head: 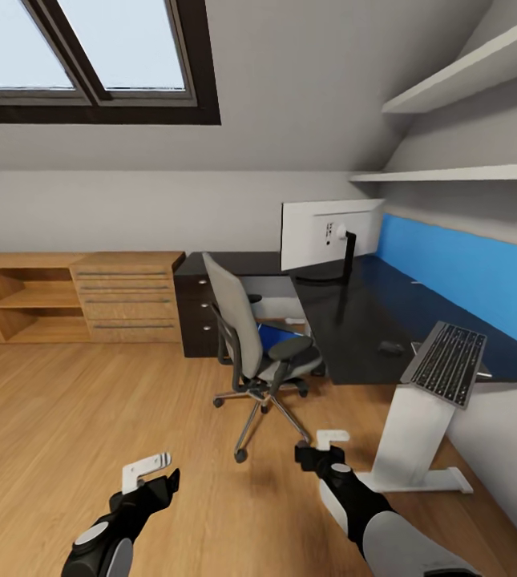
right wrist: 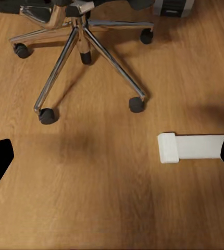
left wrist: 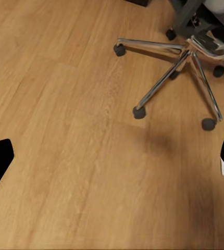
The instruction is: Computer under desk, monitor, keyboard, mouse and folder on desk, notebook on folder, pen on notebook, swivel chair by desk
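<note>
Both pincers, left (head: 152, 471) and right (head: 322, 447), hang spread and empty near the chair (head: 256, 344) at twelve o'clock, where the blue folder (head: 272, 335) waits for collection.

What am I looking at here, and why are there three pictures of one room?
It is a simulated two-armed robot seen through its own cameras. The big picture is from its head: its left claw and right claw hang low over the wooden floor, both open and holding nothing. The other two pictures come from cameras near each claw, looking down at the floor and the swivel chair's metal star base. On the chair seat lies a blue folder. On the black desk stand a monitor, a keyboard overhanging the front edge, and what looks like a small dark mouse.
</note>
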`<state>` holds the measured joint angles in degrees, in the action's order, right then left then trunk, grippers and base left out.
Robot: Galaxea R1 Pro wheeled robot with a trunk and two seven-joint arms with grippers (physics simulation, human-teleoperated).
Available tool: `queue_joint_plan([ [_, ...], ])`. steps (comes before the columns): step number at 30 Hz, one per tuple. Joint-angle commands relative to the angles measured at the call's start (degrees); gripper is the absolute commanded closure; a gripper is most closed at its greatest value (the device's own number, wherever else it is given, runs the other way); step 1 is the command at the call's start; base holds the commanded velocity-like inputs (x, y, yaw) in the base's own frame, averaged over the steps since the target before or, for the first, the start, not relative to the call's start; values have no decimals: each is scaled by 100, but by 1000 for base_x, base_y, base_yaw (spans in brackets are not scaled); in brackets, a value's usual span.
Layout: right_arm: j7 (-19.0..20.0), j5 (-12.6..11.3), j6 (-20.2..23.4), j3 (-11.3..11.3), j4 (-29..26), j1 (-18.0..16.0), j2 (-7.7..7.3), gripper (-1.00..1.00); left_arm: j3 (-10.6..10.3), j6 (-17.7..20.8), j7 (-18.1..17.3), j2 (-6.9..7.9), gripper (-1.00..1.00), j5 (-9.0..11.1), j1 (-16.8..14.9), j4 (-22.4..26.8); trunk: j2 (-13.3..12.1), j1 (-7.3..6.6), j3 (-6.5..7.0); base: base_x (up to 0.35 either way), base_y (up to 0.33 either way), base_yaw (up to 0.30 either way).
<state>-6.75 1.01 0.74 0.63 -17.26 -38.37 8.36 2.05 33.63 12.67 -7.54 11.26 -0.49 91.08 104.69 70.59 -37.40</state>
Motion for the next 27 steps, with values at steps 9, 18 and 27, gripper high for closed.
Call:
queue_joint_plan([
  [9,-23,-10,-327,-12,-16,-4,16,-100,-17,-26,43,44,-100,69,4,17,365,198,-168,0,0,0],
  [18,-27,-10,16,-8,-1153,180,22,-100,-21,-26,43,48,-100,67,6,38,726,395,-329,0,0,0],
  [27,-24,1,1577,8,-3852,1468,5,-100,-21,-23,43,42,-100,67,5,5,1087,593,-491,0,0,0],
])
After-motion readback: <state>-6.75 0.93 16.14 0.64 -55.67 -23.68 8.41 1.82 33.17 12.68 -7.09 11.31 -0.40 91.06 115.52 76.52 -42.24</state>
